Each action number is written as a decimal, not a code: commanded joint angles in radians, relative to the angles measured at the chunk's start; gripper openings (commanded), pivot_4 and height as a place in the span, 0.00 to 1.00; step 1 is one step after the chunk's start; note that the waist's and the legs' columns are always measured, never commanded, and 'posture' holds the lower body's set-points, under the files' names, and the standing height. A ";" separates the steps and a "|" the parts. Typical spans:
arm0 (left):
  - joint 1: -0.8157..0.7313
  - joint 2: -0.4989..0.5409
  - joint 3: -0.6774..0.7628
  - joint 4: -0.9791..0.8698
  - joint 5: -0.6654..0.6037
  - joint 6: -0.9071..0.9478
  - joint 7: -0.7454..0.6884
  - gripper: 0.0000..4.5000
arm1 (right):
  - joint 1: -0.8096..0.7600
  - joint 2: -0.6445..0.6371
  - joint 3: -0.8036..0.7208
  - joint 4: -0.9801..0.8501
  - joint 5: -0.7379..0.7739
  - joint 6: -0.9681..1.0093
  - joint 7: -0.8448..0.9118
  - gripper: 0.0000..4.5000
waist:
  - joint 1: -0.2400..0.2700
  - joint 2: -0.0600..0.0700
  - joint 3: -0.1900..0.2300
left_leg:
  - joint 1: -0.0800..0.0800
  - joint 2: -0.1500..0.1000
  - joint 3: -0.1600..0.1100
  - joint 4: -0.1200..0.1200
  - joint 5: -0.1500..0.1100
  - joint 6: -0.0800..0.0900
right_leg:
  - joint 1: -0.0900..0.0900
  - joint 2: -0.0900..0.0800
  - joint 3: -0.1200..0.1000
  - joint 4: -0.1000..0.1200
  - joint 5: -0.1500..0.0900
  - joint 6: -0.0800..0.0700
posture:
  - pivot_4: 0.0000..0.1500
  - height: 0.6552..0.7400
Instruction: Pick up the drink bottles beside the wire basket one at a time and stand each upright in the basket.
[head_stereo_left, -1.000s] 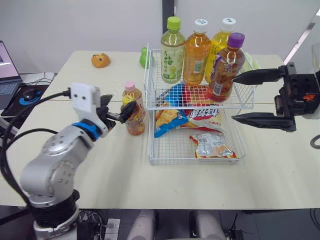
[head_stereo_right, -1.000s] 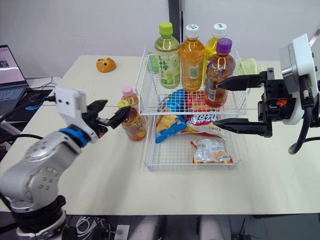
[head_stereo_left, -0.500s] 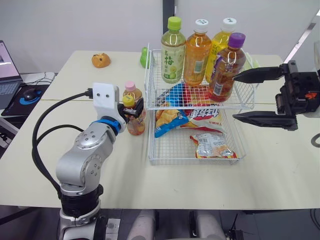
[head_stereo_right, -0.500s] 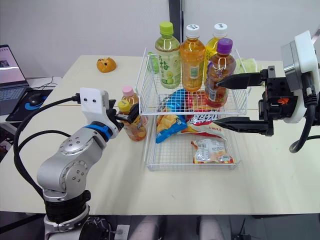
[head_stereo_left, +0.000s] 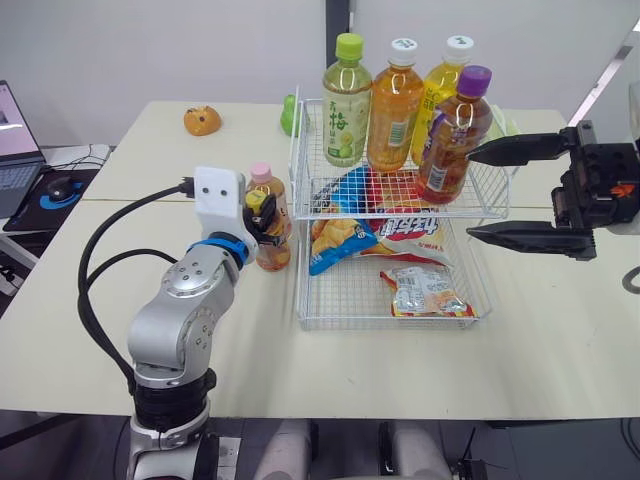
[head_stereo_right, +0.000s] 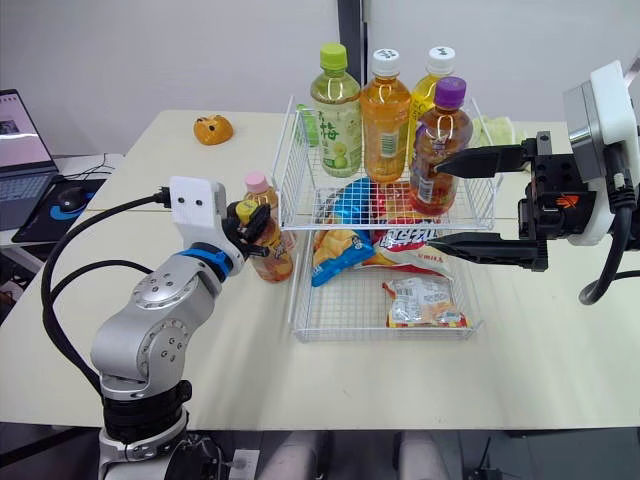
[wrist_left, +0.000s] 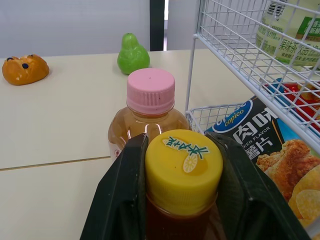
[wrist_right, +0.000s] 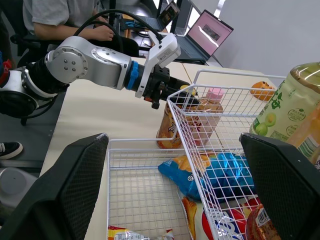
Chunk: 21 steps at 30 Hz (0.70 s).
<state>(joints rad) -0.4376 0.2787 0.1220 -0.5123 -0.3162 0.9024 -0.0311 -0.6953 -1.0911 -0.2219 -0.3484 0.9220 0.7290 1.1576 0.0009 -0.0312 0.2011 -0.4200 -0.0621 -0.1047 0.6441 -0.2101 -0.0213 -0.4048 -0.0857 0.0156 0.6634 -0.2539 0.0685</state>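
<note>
A yellow-capped tea bottle (head_stereo_left: 270, 248) stands on the table just left of the white wire basket (head_stereo_left: 400, 214). My left gripper (head_stereo_left: 262, 214) is shut on its neck, and in the left wrist view a black finger (wrist_left: 120, 200) presses on each side under the yellow cap (wrist_left: 183, 167). Right behind it stands a pink-capped bottle (head_stereo_left: 261, 178). Several bottles stand upright in the basket's upper tier, the nearest with a purple cap (head_stereo_left: 455, 135). My right gripper (head_stereo_left: 470, 195) hangs open at the basket's right side, empty.
Snack bags (head_stereo_left: 345, 238) lie in the basket's lower tier. An orange toy (head_stereo_left: 202, 121) and a green pear toy (wrist_left: 133, 52) sit at the back of the table. A laptop (head_stereo_left: 14, 135) stands far left. A person (wrist_right: 60, 15) sits beyond the table.
My left gripper swung in from the left, came around the yellow-capped bottle's neck and closed on it. The right gripper has stayed put.
</note>
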 joint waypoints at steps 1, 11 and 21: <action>0.012 0.004 0.019 -0.064 -0.005 -0.009 -0.009 0.30 | -0.019 -0.006 -0.031 -0.003 -0.002 -0.017 0.005 1.00 | -0.001 0.000 0.000 | 0.000 0.000 0.000 0.000 0.000 0.000 | 0.000 0.000 0.000 0.000 0.000 0.000 | 1.00 1.00; -0.066 0.343 0.268 -0.111 -0.296 0.169 -0.326 0.30 | 0.021 -0.022 -0.080 0.030 -0.046 -0.042 -0.003 1.00 | -0.004 0.000 0.001 | -0.001 0.001 0.000 -0.001 0.000 0.000 | -0.002 0.001 0.000 0.000 0.000 0.000 | 1.00 1.00; -0.553 0.678 0.401 0.367 -0.600 0.321 -0.599 0.30 | 0.026 -0.032 -0.107 0.055 -0.070 -0.046 -0.014 1.00 | -0.005 -0.001 0.001 | -0.003 0.000 0.000 0.000 0.000 0.000 | -0.001 0.001 -0.003 0.000 0.000 0.000 | 1.00 1.00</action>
<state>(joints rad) -0.8998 0.9061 0.5116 -0.1890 -0.8650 1.2286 -0.5704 -0.6547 -1.0989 -0.2780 -0.2899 0.8505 0.6914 1.1506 -0.0041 -0.0322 0.2023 -0.4228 -0.0619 -0.1050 0.6438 -0.2101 -0.0216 -0.4064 -0.0842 0.0123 0.6630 -0.2540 0.0686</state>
